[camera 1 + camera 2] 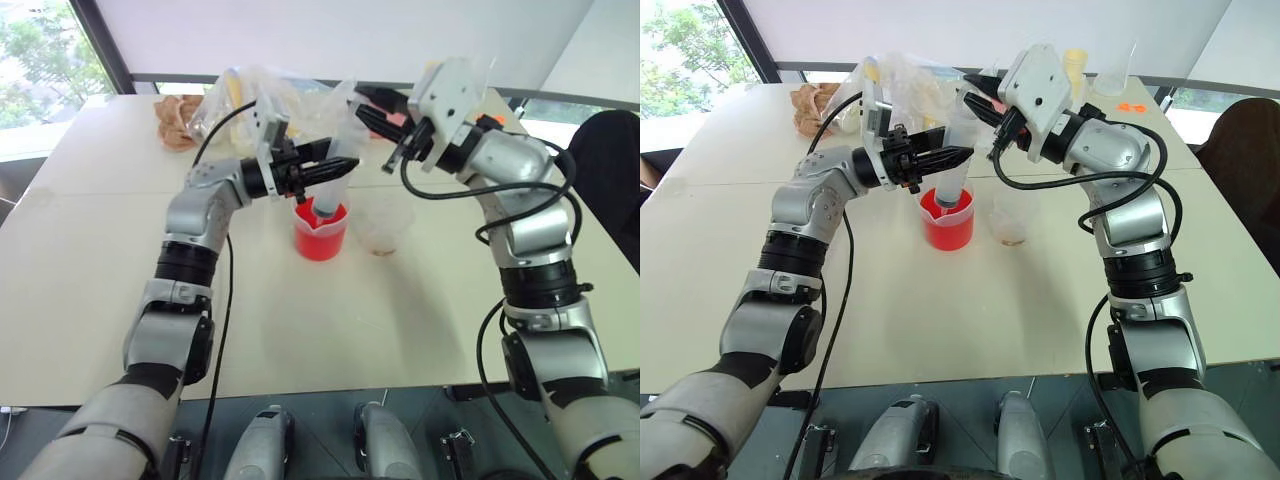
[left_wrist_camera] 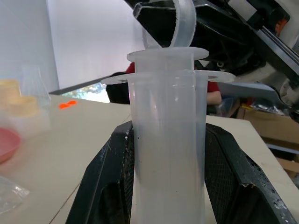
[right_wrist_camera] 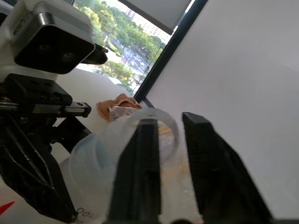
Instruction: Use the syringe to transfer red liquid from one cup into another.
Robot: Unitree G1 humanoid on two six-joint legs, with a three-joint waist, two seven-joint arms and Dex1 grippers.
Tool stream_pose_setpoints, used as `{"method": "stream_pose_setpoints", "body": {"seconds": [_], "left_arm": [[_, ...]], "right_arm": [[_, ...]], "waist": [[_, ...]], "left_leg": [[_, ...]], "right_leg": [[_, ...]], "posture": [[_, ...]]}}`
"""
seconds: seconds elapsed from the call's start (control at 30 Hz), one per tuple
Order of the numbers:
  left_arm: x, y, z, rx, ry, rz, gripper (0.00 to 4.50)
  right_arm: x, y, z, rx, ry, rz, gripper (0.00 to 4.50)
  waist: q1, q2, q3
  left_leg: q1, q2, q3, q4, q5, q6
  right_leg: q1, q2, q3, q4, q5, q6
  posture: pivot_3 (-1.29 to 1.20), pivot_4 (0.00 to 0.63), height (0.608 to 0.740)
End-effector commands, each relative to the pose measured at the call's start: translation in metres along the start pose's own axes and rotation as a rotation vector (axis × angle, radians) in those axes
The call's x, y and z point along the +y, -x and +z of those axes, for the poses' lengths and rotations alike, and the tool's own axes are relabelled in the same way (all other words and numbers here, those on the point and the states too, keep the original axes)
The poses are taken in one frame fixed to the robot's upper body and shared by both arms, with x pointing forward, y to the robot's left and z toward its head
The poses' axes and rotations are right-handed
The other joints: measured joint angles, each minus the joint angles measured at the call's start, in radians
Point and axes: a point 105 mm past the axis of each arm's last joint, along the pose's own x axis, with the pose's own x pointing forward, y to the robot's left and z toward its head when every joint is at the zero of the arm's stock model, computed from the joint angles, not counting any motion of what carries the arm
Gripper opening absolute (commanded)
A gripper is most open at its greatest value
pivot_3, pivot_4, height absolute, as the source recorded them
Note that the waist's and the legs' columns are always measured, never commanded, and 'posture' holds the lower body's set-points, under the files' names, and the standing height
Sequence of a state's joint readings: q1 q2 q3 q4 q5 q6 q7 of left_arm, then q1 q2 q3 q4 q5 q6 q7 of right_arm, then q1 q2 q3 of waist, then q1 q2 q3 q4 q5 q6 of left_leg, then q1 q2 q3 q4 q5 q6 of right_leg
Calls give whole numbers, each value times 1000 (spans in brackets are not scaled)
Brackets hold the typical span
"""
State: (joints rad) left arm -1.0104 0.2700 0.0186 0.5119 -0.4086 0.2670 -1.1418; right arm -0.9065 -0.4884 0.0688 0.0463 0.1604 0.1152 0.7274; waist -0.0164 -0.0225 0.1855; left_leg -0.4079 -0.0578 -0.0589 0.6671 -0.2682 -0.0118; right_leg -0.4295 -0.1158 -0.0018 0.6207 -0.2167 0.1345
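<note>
The syringe (image 1: 952,192) stands tip-down in the red beaker (image 1: 947,226) mid-surface, its barrel clenched in the left claw (image 1: 958,155). The right claw (image 1: 978,92) is open around the rim of the plunger ring above. The plain cup (image 1: 1010,226) waits just right. Drawing well likely means pulling the plunger straight up, barrel steady, tip submerged.

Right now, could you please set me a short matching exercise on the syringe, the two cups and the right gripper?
Things:
1. syringe
2. spouted cup
3. plain cup
4. right gripper

States:
A. almost empty, beside the red one
B. holds red liquid
C. open around the rim of the plunger ring
D. upright, clamped by the left gripper, tip in the red cup

Pairs: 1-D, 2-B, 3-A, 4-C
</note>
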Motion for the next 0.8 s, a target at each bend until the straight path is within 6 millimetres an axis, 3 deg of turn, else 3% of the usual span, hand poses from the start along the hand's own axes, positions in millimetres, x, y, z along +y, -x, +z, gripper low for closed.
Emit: {"method": "stream_pose_setpoints", "body": {"seconds": [0.03,0.4,0.63,0.8], "left_arm": [[0,-4,-9,29,-43,8,1553],[0,-1,-32,56,-46,31,1553],[-1,-3,-31,53,-39,23,1553],[1,-3,-29,51,-39,26,1553]], "right_arm": [[1,-2,22,-79,42,8,20],[-32,6,40,-98,89,-111,20],[-50,11,46,-96,125,-177,20],[-50,12,44,-88,120,-177,20]], "waist": [[0,0,0],[1,0,0],[1,0,0],[1,0,0]], "left_leg": [[0,0,0,0,0,0],[0,0,0,0,0,0],[0,0,0,0,0,1],[0,0,0,0,0,1]], "right_leg": [[0,0,0,0,0,0],[0,0,0,0,0,0],[0,0,0,0,0,0],[0,0,0,0,0,0]], "posture": [[0,150,740],[0,150,740],[0,150,740],[0,150,740]]}}
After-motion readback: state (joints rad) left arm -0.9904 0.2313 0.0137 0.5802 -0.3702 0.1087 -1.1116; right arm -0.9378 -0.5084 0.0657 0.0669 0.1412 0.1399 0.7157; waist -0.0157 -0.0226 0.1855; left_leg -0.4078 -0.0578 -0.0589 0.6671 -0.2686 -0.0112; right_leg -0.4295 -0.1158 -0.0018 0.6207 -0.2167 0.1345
